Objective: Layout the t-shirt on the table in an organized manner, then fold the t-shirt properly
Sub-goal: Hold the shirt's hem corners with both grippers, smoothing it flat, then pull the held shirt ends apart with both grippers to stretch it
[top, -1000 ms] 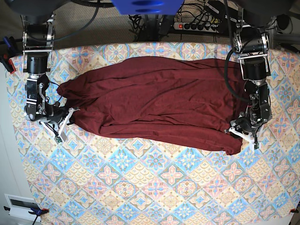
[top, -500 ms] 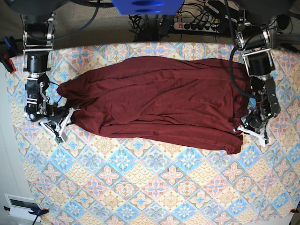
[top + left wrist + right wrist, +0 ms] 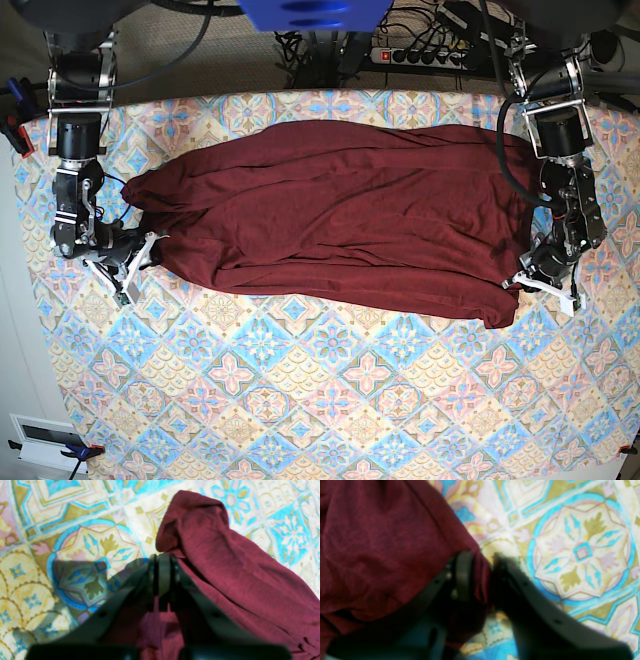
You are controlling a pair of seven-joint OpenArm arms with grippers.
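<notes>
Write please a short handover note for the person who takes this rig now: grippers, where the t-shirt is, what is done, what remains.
Left gripper: shut on the t-shirt edge, at the base view's right side.
Right gripper: jaws partly apart with a fold of t-shirt between them; whether it grips is unclear.
T-shirt: lies across the far half of the table, spread wide but wrinkled, with bunched ends at both grippers.
Done: rough spreading only.
Left: smooth it flat, then all folds.

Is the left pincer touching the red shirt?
Touching. In the left wrist view the left pincer is shut, its tips pinching a fold of the t-shirt, which bunches up right against them.
</notes>
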